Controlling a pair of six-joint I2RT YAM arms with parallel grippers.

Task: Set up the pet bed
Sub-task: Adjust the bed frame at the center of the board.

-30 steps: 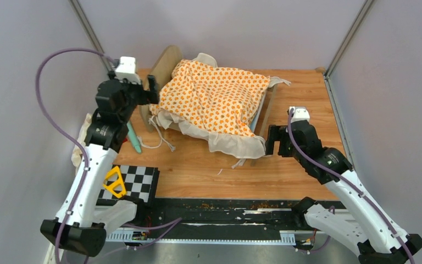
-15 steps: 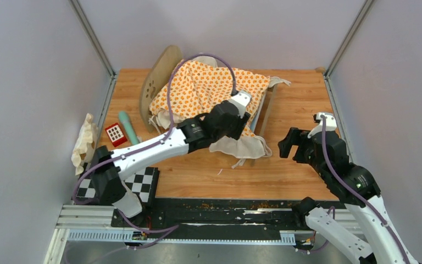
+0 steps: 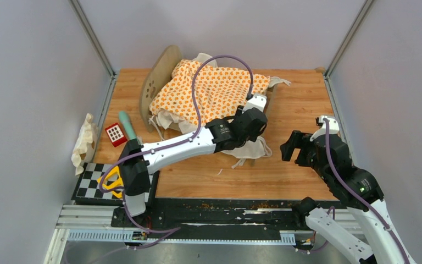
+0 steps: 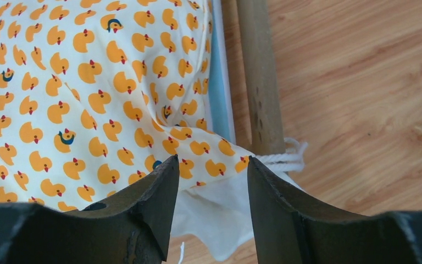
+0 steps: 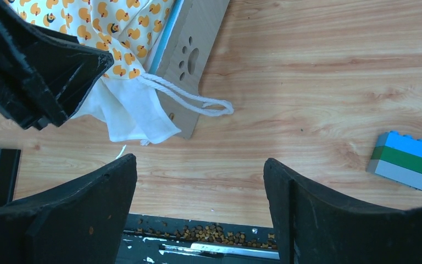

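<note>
Smoothing step: left claw [image 4: 211, 163], apart, straddles the cushion [image 4: 88, 82] corner, 4 o'clock on the bed [image 4: 258, 82]; pinch next; right claw [image 5: 199, 162] apart.

- Light-wood pet bed [image 3: 154, 88]: pale tan boards with paw-print cut-outs. A pale blue strip runs along the rail just ahead of the left gripper [image 4: 211, 162], whose fingers are matte black.
- Soft fabric cushion [image 4: 88, 82], under and ahead of that gripper: cream ground with an all-over print of orange ducks with red beaks, a few marked dark teal. Plain white border.
- Twisted rope tie [image 5: 187, 98], ahead of the right gripper [image 5: 198, 162]: white. That gripper is black.
- Stacked plastic toy brick [image 5: 404, 160], off to that gripper's side: blue over green over grey.
- Table [image 3: 302, 93]: warm orange-brown wood grain.
- Flat checkerboard [image 3: 90, 181]: black and white squares.
- Arm cables [image 3: 220, 56]: purple.
</note>
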